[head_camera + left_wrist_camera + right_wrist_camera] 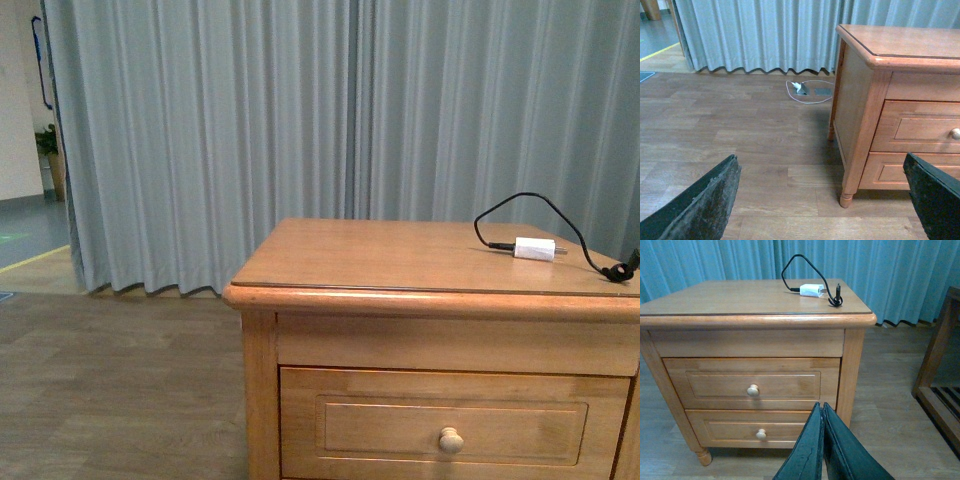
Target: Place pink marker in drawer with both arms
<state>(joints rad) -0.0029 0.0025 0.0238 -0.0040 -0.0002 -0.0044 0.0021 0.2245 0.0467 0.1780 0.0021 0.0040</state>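
Sitting shut in the honey-coloured wooden cabinet [755,340]: panelled top drawer [752,384], round knob [753,390] showing. Lying on the smooth top: white charger plug [811,290], looped black cable [530,205]. Left gripper [825,200] gaping with rough black jaws wide; right gripper [822,440] pressing jaws together, empty; pink marker not showing anywhere.

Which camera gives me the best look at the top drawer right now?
The right wrist view: the top drawer shows whole, front-on and shut, its knob clear above the lower drawer. The front view has the drawer's lower edge right at the frame's bottom. The left wrist view shows only part of its front, at an angle.
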